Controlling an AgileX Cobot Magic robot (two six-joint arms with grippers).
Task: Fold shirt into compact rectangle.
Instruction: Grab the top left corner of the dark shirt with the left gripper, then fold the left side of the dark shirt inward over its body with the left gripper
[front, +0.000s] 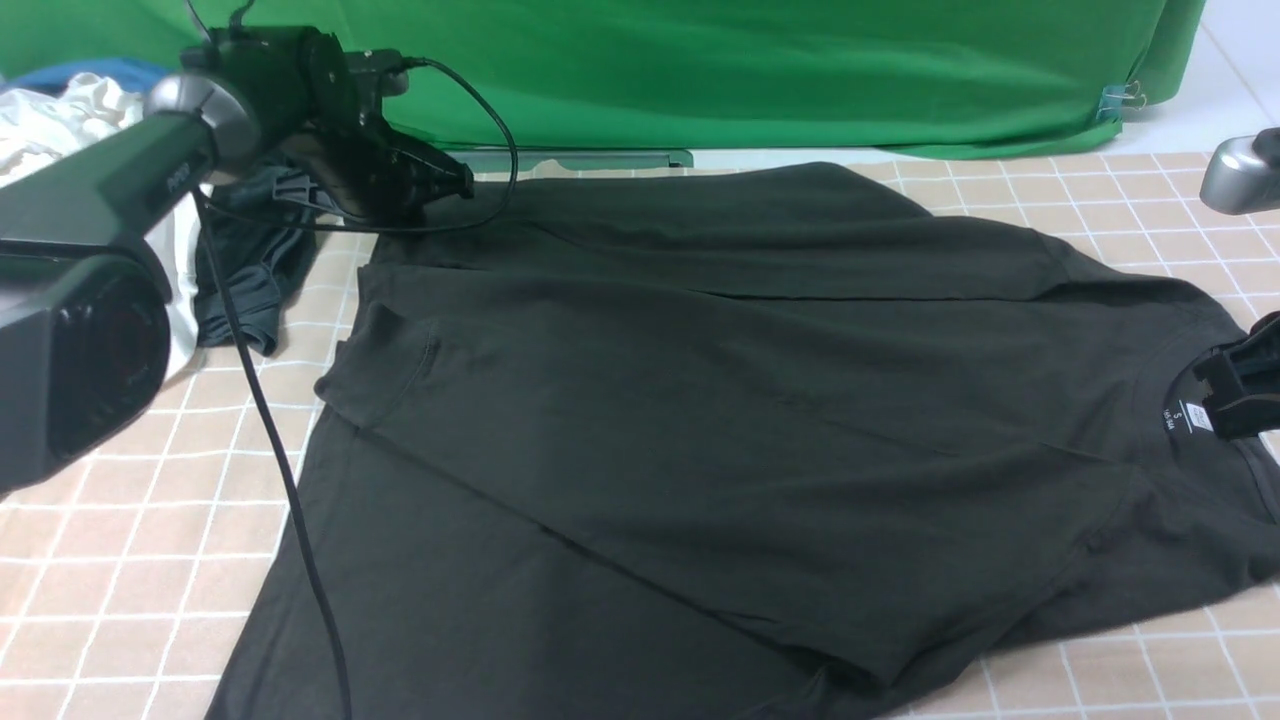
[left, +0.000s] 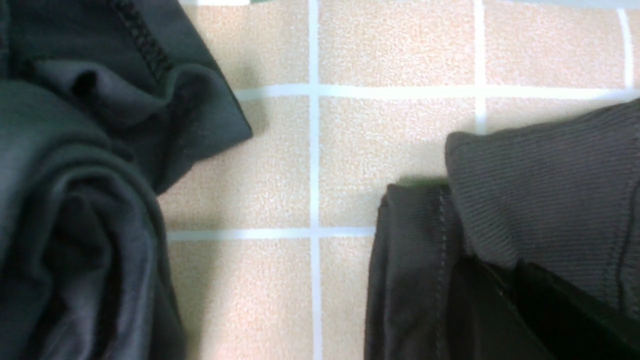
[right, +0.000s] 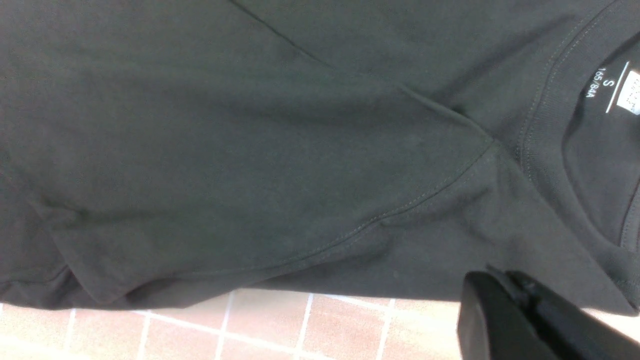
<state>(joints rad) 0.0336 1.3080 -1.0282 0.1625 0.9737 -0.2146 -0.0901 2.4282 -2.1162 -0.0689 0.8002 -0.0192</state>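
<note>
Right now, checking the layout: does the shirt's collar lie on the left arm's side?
No, the collar of the shirt, white label inside, lies far right by the right gripper.

Front view faces forward across the table, wrist views close above it, right sharing the shirt

shirt: plain black | neck label: white print | table cover: peach-tan, white grid lines | backdrop: green | crumpled cloth: white | small garment: dark grey-black, slight sheen
</note>
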